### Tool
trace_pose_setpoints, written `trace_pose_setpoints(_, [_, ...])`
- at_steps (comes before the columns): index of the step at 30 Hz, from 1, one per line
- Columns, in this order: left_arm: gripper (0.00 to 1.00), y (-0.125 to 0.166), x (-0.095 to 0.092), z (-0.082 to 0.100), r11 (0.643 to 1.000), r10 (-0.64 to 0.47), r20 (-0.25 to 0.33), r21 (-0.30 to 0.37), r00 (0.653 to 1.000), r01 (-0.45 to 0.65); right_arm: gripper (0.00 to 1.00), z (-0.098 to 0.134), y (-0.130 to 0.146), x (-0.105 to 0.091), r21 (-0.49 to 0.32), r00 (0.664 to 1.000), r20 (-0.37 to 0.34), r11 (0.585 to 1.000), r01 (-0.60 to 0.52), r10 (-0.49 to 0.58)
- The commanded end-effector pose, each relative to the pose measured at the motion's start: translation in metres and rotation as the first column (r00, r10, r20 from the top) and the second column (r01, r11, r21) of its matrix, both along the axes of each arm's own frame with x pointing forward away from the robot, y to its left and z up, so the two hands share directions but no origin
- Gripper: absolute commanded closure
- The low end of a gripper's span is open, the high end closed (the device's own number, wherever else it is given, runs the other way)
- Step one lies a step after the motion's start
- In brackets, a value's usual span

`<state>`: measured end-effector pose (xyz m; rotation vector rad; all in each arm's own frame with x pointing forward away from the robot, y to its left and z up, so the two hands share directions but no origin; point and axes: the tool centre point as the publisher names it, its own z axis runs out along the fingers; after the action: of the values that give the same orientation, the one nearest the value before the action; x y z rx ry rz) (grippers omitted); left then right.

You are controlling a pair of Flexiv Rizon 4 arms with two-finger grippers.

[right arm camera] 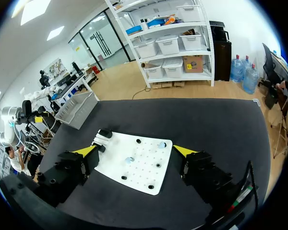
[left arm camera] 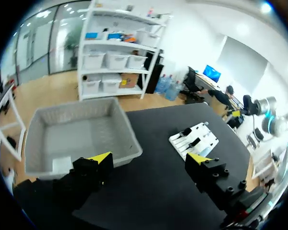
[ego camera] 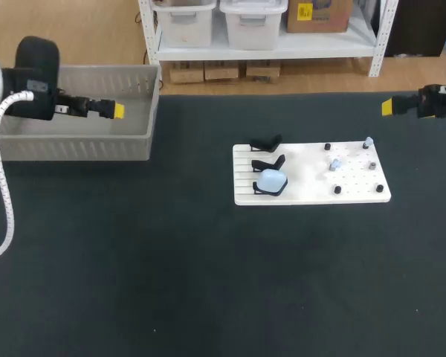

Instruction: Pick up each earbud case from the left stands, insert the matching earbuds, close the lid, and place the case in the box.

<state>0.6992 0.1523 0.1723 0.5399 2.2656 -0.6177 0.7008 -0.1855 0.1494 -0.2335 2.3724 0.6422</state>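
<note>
Right now our left gripper (ego camera: 117, 111) hangs at the upper left of the head view, above the open grey box (ego camera: 74, 141) that sits at the table's (ego camera: 171, 260) far left corner. In its own wrist view the left gripper (left arm camera: 150, 159) has its yellow-tipped fingers spread wide with nothing between them, and the box (left arm camera: 81, 120) lies under and ahead of it.

Our right gripper (ego camera: 387, 107) sits at the upper right of the head view, above the table and well apart from everything on it. Its wrist view shows the right gripper (right arm camera: 135, 150) just as wide open and holding nothing, with the white board (right arm camera: 144, 177) ahead of and below the fingers.

The board (ego camera: 312, 195) lies flat a little right of the frame's centre. Three black stands (ego camera: 266, 141) line its left edge. The nearest one carries a pale blue earbud case (ego camera: 271, 181), while the two behind it are bare. On the board's right half we see black pegs (ego camera: 337, 190) and two pale earbuds (ego camera: 335, 163), one near the middle and one at the far right corner.
</note>
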Motion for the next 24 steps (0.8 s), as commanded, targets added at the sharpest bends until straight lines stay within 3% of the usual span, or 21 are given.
trace_pose_setpoints(1, [0.0, -0.005, -0.004, 0.002, 0.974, -0.204, 0.092, -0.08, 0.975, 0.212, 0.0, 0.0, 0.0, 0.0, 0.0, 1.0, 0.0, 1.0, 0.0, 0.0])
trace_pose_setpoints(6, [0.0, -0.019, -0.008, 0.005, 0.931, -0.346, 0.143, -0.072, 0.927, 0.358, 0.0, 0.0, 0.0, 0.0, 0.0, 1.0, 0.0, 1.0, 0.0, 0.0])
trace_pose_setpoints(9, [0.0, -0.031, -0.013, 0.004, 0.886, -0.45, 0.163, -0.047, 0.878, 0.462, 0.0, 0.0, 0.0, 0.0, 0.0, 1.0, 0.0, 1.0, 0.0, 0.0])
trace_pose_setpoints(18, [0.0, -0.054, -0.025, -0.001, 0.782, -0.612, 0.187, -0.004, 0.768, 0.624, 0.0, 0.0, 0.0, 0.0, 0.0, 1.0, 0.0, 1.0, 0.0, 0.0])
trace_pose_setpoints(24, [0.0, -0.059, -0.026, -0.004, 0.789, -0.603, 0.175, -0.012, 0.778, 0.614, 0.0, 0.0, 0.0, 0.0, 0.0, 1.0, 0.0, 1.0, 0.0, 0.0])
